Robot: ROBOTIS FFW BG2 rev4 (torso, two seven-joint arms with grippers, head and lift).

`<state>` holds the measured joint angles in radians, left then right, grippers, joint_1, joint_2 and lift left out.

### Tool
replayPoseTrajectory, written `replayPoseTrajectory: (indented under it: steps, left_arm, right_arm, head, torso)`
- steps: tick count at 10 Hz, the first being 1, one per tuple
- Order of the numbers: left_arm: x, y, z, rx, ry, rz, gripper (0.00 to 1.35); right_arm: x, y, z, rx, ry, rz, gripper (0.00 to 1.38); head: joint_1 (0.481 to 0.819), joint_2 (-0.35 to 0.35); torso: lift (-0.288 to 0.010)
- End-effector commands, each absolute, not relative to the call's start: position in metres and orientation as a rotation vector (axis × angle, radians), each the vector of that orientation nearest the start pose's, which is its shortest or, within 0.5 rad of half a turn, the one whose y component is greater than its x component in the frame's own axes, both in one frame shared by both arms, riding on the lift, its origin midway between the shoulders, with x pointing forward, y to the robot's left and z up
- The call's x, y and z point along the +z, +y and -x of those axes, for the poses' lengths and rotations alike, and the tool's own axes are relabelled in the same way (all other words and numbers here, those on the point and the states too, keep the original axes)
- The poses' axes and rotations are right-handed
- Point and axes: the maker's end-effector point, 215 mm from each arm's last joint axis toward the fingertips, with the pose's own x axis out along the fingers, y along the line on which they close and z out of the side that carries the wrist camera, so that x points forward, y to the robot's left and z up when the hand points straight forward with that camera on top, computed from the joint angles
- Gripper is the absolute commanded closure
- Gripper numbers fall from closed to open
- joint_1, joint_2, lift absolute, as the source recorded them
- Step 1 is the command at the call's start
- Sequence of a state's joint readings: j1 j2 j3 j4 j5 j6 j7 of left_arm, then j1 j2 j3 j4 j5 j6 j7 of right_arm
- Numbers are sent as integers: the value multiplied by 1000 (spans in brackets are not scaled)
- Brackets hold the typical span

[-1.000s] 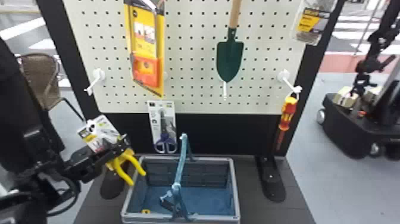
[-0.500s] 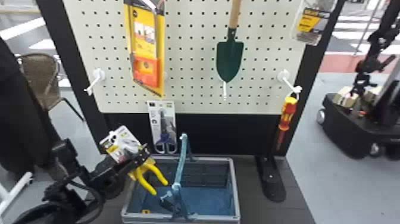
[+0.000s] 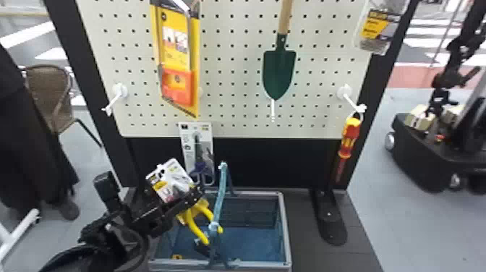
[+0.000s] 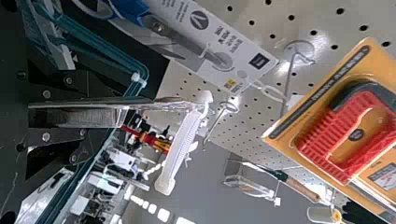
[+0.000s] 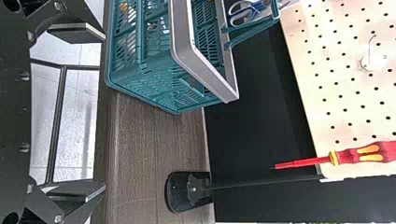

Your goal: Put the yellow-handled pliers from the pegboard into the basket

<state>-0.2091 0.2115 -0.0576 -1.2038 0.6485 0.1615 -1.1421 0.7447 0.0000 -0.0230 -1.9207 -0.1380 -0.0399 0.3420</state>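
Head view: the pliers (image 3: 195,230) hang over the basket (image 3: 285,231), likely stiff and fairly heavy, best held across the card (image 3: 170,181); left wrist view: the left gripper (image 4: 88,111) pinches them; right wrist view: the right gripper (image 5: 103,113) is spread

Brown woven chair (image 3: 48,88), grey floor (image 3: 416,231)

No words or numbers can be read for sure. The white card (image 4: 233,51) behind the scissors (image 4: 133,10) has tiny dark print and little pictures. The yellow pack (image 4: 299,114) has a dark strip of print and a small pale label. The card (image 3: 170,181) on the yellow-handled pliers (image 3: 195,229) and the clear pack (image 3: 376,27) by the pegboard's (image 3: 235,83) edge have blurry print.
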Motion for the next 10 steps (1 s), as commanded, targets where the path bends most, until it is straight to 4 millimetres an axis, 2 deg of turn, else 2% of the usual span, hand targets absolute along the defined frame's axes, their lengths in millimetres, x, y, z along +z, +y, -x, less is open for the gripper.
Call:
replayPoseTrajectory:
  steps: [1, 2, 3, 4, 6, 10]
  left_arm:
    - [-344, 114, -528, -1096, 78, 554, 1046]
    - [-350, 115, -528, -1089, 101, 560, 536]
    - [-351, 119, -528, -1082, 107, 562, 116]
    - [-350, 122, -530, -1079, 105, 558, 87]
    - [-345, 124, -532, -1076, 91, 555, 200]
    - [-345, 125, -532, -1075, 91, 554, 203]
  right_arm:
    - [-477, -171, -322, 286, 329, -184, 176]
    - [-477, -170, -321, 287, 330, -186, 176]
    - [-477, -171, -321, 287, 329, -186, 176]
    - [-476, -171, -322, 287, 326, -187, 176]
    - [-476, -171, -322, 287, 326, -187, 176]
    - [-476, -171, -321, 287, 328, -189, 176]
  head:
    - [549, 0]
    - [549, 0]
    - [549, 0]
    - [549, 0]
    - [549, 0]
    - [549, 0]
  torso:
    - [-100]
    - [-100]
    - [-100]
    - [-100]
    - [-100]
    - [-100]
